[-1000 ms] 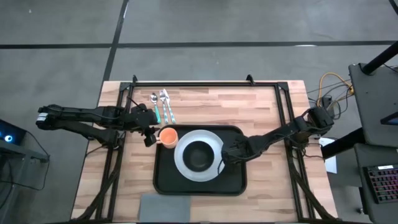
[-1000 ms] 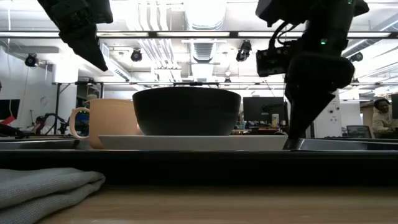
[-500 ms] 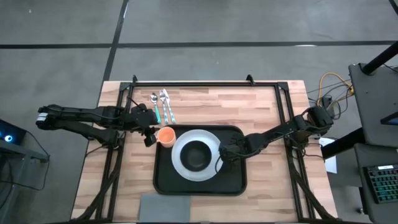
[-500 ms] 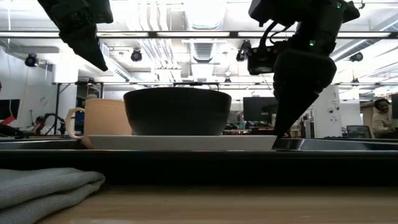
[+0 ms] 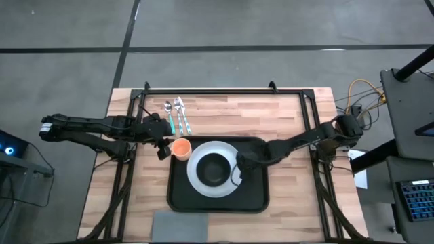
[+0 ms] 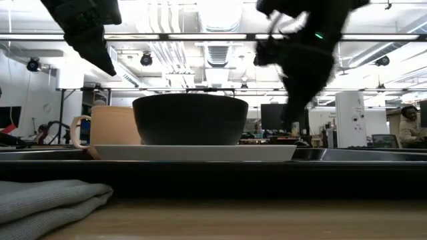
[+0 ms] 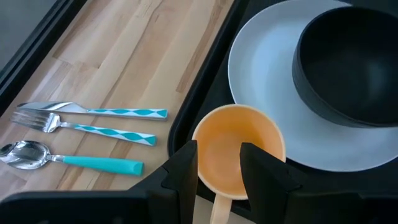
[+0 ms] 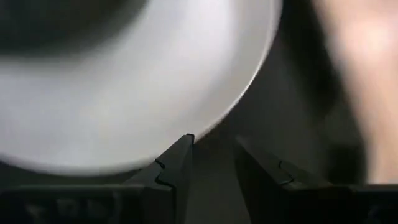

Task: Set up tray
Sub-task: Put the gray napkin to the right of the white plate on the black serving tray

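Note:
The black tray (image 5: 252, 196) lies mid-table. On its floor rests a white plate (image 5: 198, 177) with a black bowl (image 5: 213, 169) standing on it. An orange cup (image 5: 181, 148) stands upright in the tray's far-left corner, beside the plate. My right gripper (image 5: 239, 165) hovers above the plate's right rim (image 8: 236, 99), fingers a narrow gap apart, clear of the plate in the low view (image 6: 288, 123). My left gripper (image 5: 165, 148) hangs above the cup's handle (image 7: 217, 208), slightly open; in the low view (image 6: 107, 67) it is above the cup (image 6: 117, 130).
A spoon, fork and knife (image 5: 175, 115) with teal handles lie on the wood beyond the tray's far-left corner. A folded grey napkin (image 5: 182, 228) sits at the near edge, left of centre. A black frame rail (image 5: 224, 91) runs along the far side. The tray's right part is bare.
My right gripper moved toward the table's left along the tray floor, pushing the plate's right rim, then rose clear of it. The plate with the bowl slid a little left, and the cup shifted slightly left with it. The left arm kept still.

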Available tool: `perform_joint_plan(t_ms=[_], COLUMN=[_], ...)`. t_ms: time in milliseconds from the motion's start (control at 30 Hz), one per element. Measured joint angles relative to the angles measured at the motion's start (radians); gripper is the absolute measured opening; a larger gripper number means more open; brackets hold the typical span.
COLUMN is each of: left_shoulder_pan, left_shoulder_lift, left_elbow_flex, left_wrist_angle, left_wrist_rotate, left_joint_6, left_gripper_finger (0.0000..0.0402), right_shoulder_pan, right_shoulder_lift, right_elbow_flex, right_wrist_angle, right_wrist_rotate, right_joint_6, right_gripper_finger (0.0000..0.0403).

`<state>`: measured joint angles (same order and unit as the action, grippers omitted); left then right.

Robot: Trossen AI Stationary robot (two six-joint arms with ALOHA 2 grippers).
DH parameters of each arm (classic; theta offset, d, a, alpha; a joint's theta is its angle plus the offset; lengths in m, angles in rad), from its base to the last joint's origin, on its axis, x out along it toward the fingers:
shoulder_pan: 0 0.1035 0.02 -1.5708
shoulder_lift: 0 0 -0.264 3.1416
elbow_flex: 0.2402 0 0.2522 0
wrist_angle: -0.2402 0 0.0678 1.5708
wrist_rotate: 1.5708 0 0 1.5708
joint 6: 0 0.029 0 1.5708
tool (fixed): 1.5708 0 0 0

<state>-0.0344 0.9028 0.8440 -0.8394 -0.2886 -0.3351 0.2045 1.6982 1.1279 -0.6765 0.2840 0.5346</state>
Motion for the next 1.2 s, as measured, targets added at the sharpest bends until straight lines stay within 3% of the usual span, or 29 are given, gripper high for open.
perform_joint_plan(t_ms=[167,300,400,667,800,900,1067,1200], left_shoulder_pan=[0.000,0.000,0.000,0.000,0.000,0.000,0.000,0.000], left_shoulder_lift=[0.000,-0.008,-0.016,-0.040,-0.040,-0.039,-0.035,-0.032], left_elbow_flex=[0.000,0.000,0.000,-0.001,-0.001,-0.001,-0.001,-0.001], left_wrist_angle=[-0.001,-0.001,-0.002,-0.007,-0.011,-0.011,-0.010,-0.009], left_wrist_rotate=[-0.038,-0.054,-0.054,-0.056,-0.056,-0.056,-0.056,-0.055], left_joint_6=[0.004,0.005,0.006,0.008,0.008,0.020,0.025,0.023], left_gripper_finger=[0.0102,0.0102,0.0102,0.0102,0.0102,0.0102,0.0102,0.0102], right_shoulder_pan=[-0.062,-0.075,-0.022,0.156,0.243,0.306,0.381,0.413], right_shoulder_lift=[0.012,0.048,0.105,0.326,0.439,0.501,0.566,0.577], right_elbow_flex=[0.150,0.297,0.433,0.721,0.811,0.865,0.879,0.877], right_wrist_angle=[0.015,0.059,0.053,-0.075,-0.096,-0.133,-0.134,-0.129], right_wrist_rotate=[0.009,-0.099,-0.148,-0.133,-0.181,-0.207,-0.101,-0.041], right_joint_6=[-0.097,-0.175,-0.232,-0.342,-0.380,-0.507,-0.722,-0.762], right_gripper_finger=[0.0101,0.0113,0.0129,0.0150,0.0160,0.0166,0.0163,0.0153])
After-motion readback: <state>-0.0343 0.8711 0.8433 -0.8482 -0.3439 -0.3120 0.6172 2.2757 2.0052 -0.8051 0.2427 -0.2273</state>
